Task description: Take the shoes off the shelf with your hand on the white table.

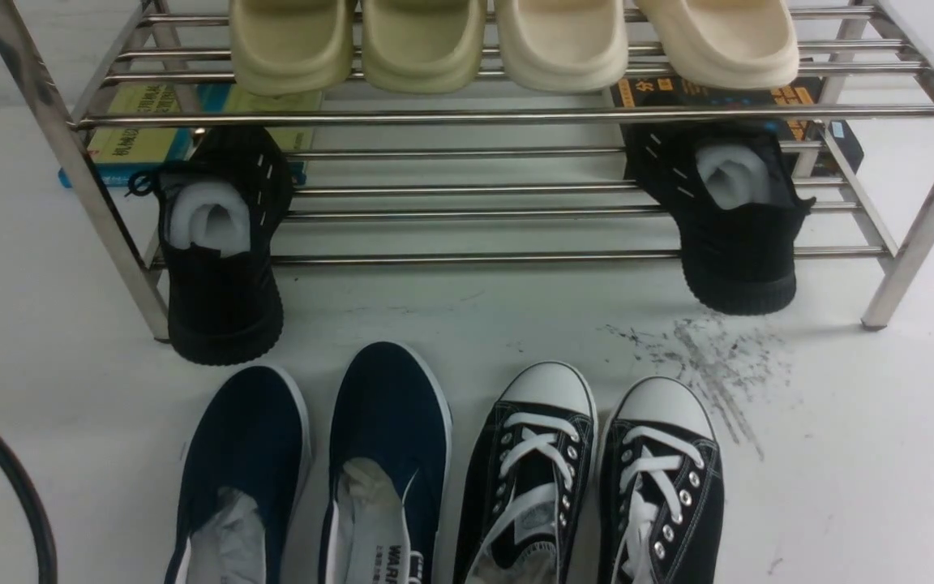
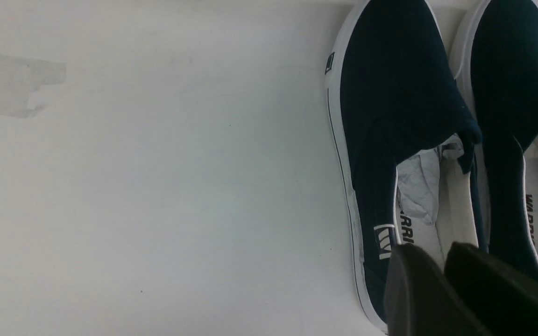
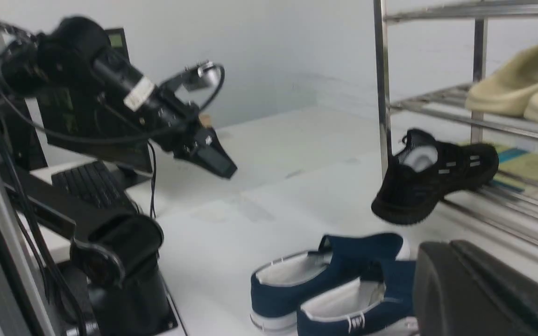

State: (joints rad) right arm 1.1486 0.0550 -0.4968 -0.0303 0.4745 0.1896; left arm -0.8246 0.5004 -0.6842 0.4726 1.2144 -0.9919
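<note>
The two navy slip-on shoes [image 1: 244, 454] [image 1: 390, 438] stand side by side on the white table [image 1: 840, 470], toes toward the steel shelf [image 1: 516, 116]. They also show in the left wrist view [image 2: 390, 93] [image 2: 516, 70] and the right wrist view [image 3: 315, 275] [image 3: 362, 303]. My left gripper [image 2: 437, 254] is slightly open and empty, hovering above the heel of the left shoe; it also shows raised in the right wrist view [image 3: 224, 170]. My right gripper [image 3: 442, 247] is shut and empty, beside the shoes. Neither gripper shows in the front view.
Two black knit sneakers [image 1: 220, 268] [image 1: 730, 219] hang off the lower tier. Several cream slippers [image 1: 426, 40] sit on top. Black lace-up sneakers [image 1: 532, 470] [image 1: 661, 487] stand right of the navy pair. Scuff marks [image 1: 702, 349], books [image 1: 151, 122], a keyboard [image 3: 87, 184].
</note>
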